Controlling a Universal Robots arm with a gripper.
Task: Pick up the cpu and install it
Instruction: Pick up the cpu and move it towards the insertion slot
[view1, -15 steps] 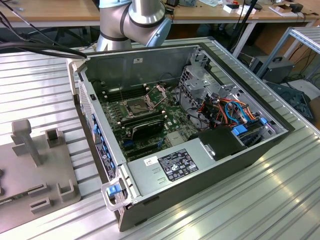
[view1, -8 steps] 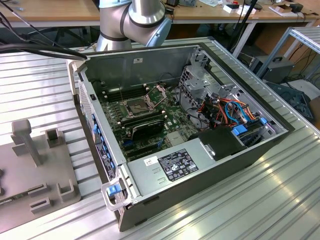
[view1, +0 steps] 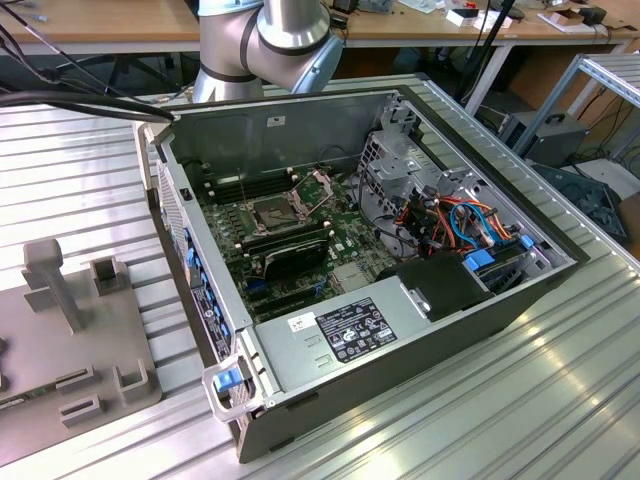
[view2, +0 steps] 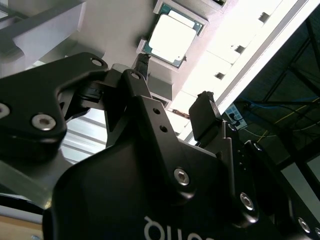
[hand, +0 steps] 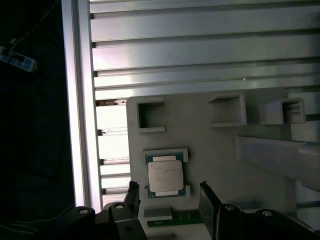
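Observation:
The cpu (hand: 165, 176), a square chip with a silver lid and green edge, lies flat in a recess of a grey holder plate (hand: 215, 150). In the second wrist view the cpu (view2: 172, 37) shows beyond the fingertips. My gripper (hand: 170, 197) hovers over the plate beside the cpu, open, with nothing between its black fingers (hand: 209, 200). The second wrist view shows the same gripper (view2: 174, 85) with its jaws apart. In the exterior view the open computer case (view1: 480, 330) holds the motherboard with its cpu socket (view1: 275, 212).
The grey plate (view1: 110, 340) with raised brackets and a post (view1: 55, 280) lies at the exterior view's left on the ribbed aluminium table (view1: 560, 400). The arm's body (view1: 262, 45) stands behind the case. Cables, a drive cage and a power supply (view1: 345, 335) crowd the case.

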